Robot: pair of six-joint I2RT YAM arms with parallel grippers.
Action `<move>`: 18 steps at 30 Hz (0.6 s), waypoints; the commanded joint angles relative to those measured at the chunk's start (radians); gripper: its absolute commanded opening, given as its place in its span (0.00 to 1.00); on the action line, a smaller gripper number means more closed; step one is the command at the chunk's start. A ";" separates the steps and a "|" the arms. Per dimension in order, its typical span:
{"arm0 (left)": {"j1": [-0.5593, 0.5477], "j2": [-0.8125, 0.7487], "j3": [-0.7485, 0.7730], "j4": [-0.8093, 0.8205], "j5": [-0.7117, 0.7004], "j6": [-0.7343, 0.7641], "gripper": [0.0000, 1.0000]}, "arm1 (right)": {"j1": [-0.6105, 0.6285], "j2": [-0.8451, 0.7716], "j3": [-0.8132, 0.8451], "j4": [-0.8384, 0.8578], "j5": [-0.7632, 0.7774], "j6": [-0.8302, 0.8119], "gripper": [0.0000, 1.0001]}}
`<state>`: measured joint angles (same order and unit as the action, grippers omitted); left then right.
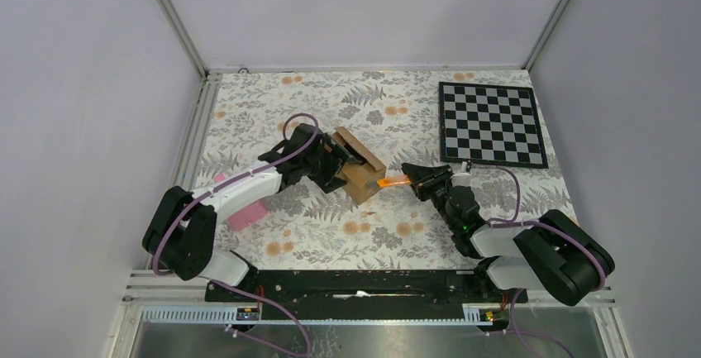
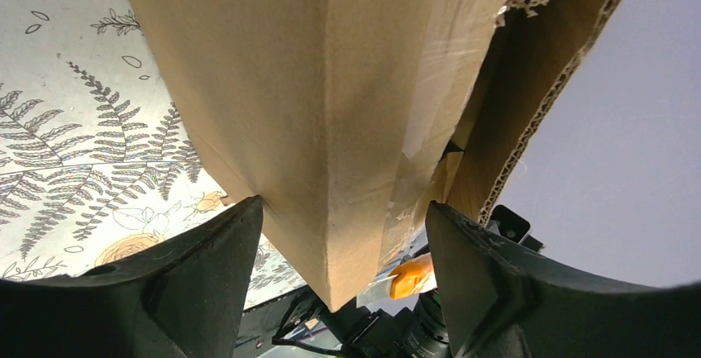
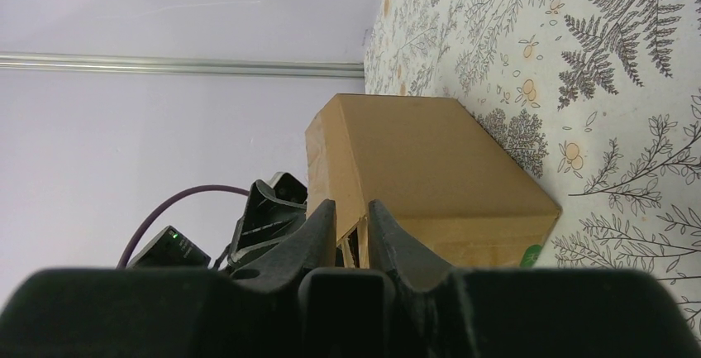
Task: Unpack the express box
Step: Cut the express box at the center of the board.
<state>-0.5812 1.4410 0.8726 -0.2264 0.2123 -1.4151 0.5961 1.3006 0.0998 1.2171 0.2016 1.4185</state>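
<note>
**A:** Top view first: where did the express box [image 1: 362,178] sit?

**B:** Mid-table on the floral cloth [image 1: 273,110], with its long axis running far-left to near-right. The left gripper [image 1: 341,168] was clamped round it. The right gripper [image 1: 416,179] pinched an orange cutter [image 1: 395,181] aimed at its side.

**A:** Left wrist?

**B:** Jaws were spread wide, fingers [image 2: 219,250] against the box's sides, and one flap was loose.

**A:** Right wrist?

**B:** Jaws were almost closed on the cutter, and the box was just beyond the fingertips.

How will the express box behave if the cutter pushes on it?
Likely light and stiff-walled: a corrugated edge shows on the express box, with one flap standing open. It may skid or tip under the cutter unless the left pincer straddling it resists. Torn tape suggests the seam will flex.
</note>
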 commanded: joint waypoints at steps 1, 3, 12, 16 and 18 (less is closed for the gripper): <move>-0.003 0.016 0.012 0.040 0.020 -0.024 0.74 | 0.014 0.003 0.018 0.049 0.042 -0.010 0.00; -0.003 0.021 0.018 0.037 0.020 -0.025 0.74 | 0.012 0.005 0.019 0.048 0.042 -0.011 0.00; -0.007 0.061 0.117 -0.093 -0.015 0.003 0.81 | 0.017 -0.011 0.044 -0.004 0.030 -0.058 0.00; -0.012 0.089 0.204 -0.233 -0.071 0.022 0.82 | 0.025 -0.048 0.055 -0.058 0.040 -0.103 0.00; -0.014 0.109 0.260 -0.308 -0.102 0.041 0.83 | 0.025 -0.066 0.054 -0.080 0.050 -0.120 0.00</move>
<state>-0.5880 1.5276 1.0130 -0.3882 0.1856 -1.4010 0.6060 1.2770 0.1226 1.1767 0.2092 1.3693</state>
